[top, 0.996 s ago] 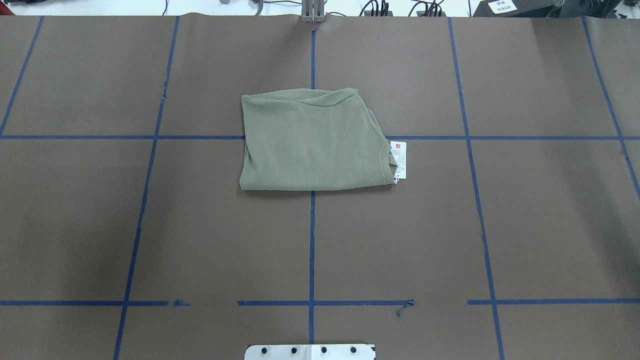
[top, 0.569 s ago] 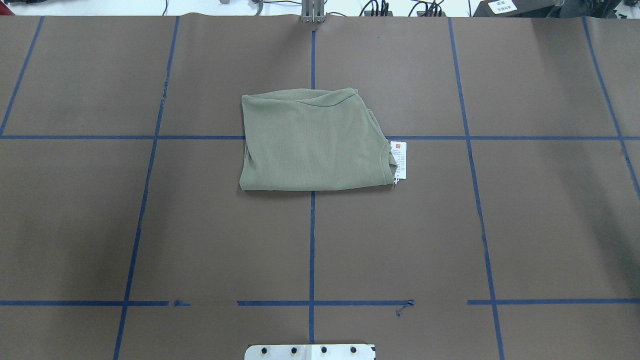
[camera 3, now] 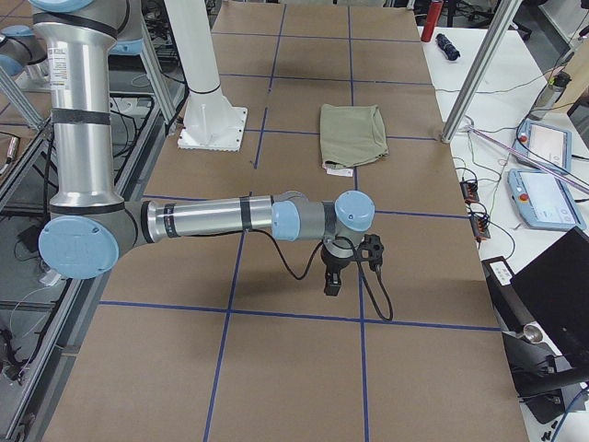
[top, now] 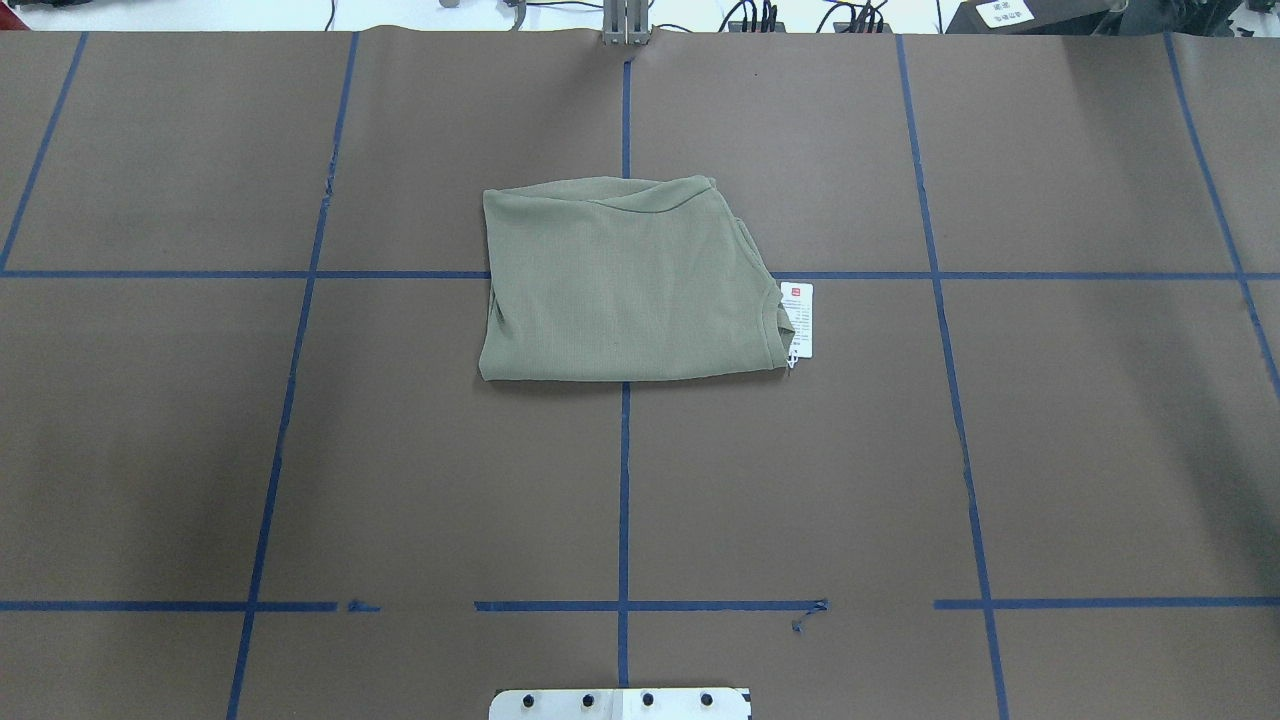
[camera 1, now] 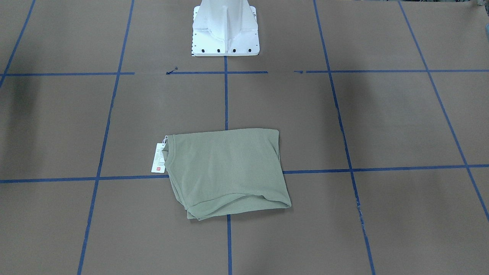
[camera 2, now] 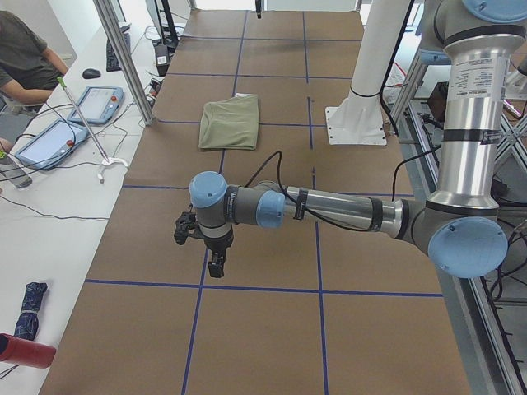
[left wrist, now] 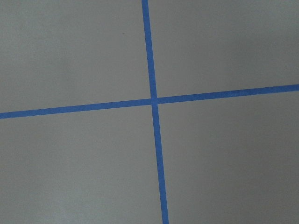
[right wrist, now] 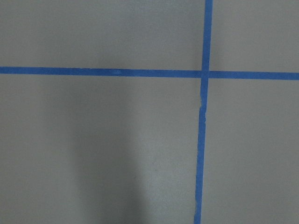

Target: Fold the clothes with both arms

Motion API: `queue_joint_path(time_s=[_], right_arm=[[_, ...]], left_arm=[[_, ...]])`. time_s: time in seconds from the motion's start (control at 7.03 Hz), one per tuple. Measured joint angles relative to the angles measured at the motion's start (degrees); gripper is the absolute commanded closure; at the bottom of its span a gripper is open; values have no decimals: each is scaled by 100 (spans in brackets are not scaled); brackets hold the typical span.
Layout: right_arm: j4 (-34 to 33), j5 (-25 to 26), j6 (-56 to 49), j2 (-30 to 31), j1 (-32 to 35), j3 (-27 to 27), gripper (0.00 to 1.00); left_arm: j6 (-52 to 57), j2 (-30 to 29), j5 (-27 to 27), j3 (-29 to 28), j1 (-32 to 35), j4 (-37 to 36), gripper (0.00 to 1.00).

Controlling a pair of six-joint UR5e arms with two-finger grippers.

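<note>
Nothing has moved: the shirt [top: 630,285] lies folded, likely finished; left pincer [camera 2: 215,266] and right pincer [camera 3: 331,284] hang clear, gap impossible to tell.

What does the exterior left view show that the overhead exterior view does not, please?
Only exterior left: the left arm stretched over the table, its claw pointing down, apart from the shirt, and a seated person beside two tablets. Only overhead: the tag with its red mark, seen clearly. Both: the folded shirt, the taped table and the white base.
</note>
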State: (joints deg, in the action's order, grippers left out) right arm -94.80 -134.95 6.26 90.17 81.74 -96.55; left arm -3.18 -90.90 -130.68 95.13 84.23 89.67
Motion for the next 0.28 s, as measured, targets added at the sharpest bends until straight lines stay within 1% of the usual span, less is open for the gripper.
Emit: queue_joint_path(time_s=[0.28], right_arm=[[23, -5, 6, -4, -6, -6, 0]], left_arm=[[1, -17, -9, -64, 1, 0, 0]])
